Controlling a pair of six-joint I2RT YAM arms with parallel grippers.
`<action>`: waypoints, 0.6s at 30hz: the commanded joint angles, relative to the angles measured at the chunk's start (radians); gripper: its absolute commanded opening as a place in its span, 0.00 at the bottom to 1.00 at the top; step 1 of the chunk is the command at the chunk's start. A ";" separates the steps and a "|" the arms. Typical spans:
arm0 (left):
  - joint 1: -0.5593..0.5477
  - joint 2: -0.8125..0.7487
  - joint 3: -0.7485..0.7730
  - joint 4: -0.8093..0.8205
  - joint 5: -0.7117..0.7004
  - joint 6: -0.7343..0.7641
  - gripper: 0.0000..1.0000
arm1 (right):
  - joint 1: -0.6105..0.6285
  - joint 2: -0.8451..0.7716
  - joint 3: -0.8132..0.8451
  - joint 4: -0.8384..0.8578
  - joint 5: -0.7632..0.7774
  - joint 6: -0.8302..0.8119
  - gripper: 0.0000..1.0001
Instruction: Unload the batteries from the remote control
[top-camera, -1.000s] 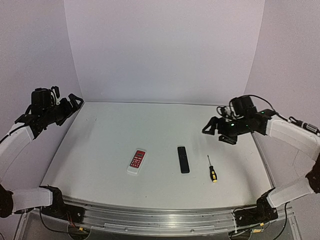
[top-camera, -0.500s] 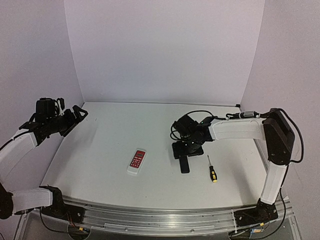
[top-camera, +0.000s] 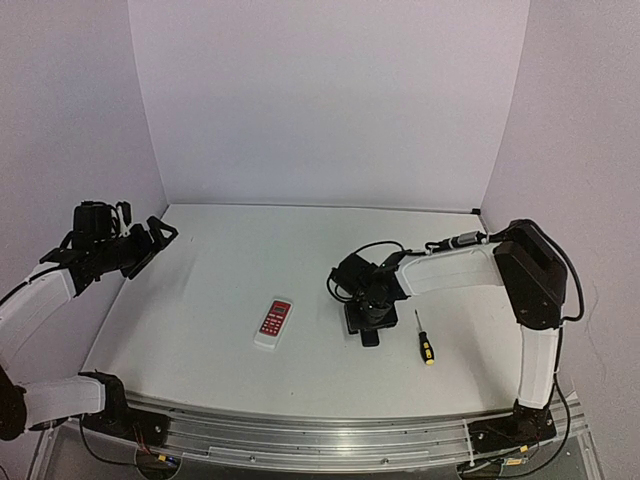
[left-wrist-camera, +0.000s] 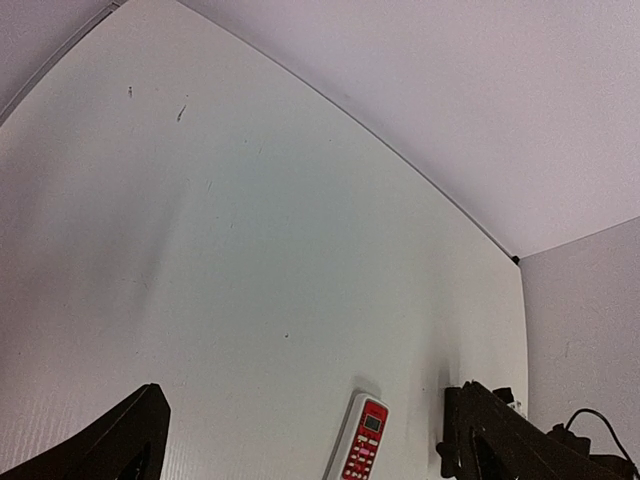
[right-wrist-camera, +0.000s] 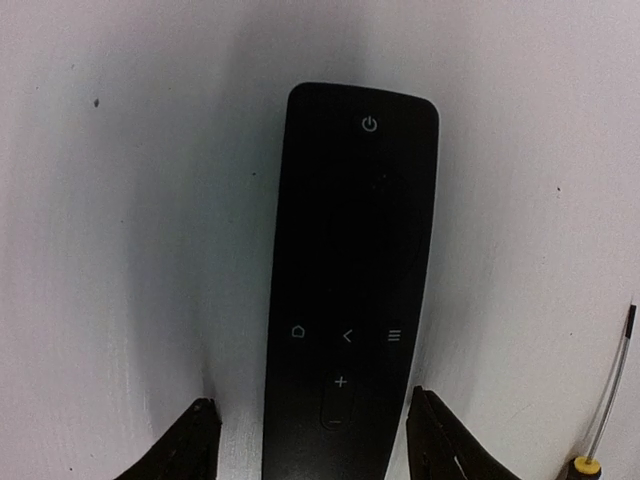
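Grasping step: my right claw (right-wrist-camera: 312, 430) straddles the face-up remote control (right-wrist-camera: 350, 260) at lower centre, half-open, seemingly gripping nothing; next, pinch and flip.

The right gripper (right-wrist-camera: 313, 440) straddles the slim black rectangular remote control (right-wrist-camera: 350, 250), with only slivers of white tabletop (top-camera: 300, 250) showing between each fingertip and the remote's sides. A yellow-and-black-handled screwdriver (top-camera: 423, 336) lies near at 3 o'clock. A white remote with red button panel (top-camera: 273, 323) lies farther off at 9 o'clock. Toward 12 o'clock the surface is open.
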 joint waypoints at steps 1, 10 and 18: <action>0.000 -0.038 -0.009 0.033 0.027 0.002 1.00 | 0.000 0.029 -0.010 -0.026 0.020 0.061 0.48; 0.000 -0.034 -0.023 0.157 0.203 0.026 1.00 | -0.002 -0.127 -0.062 0.017 -0.036 0.051 0.14; -0.021 0.031 -0.123 0.712 0.888 0.065 1.00 | -0.001 -0.394 -0.044 0.088 -0.600 -0.083 0.10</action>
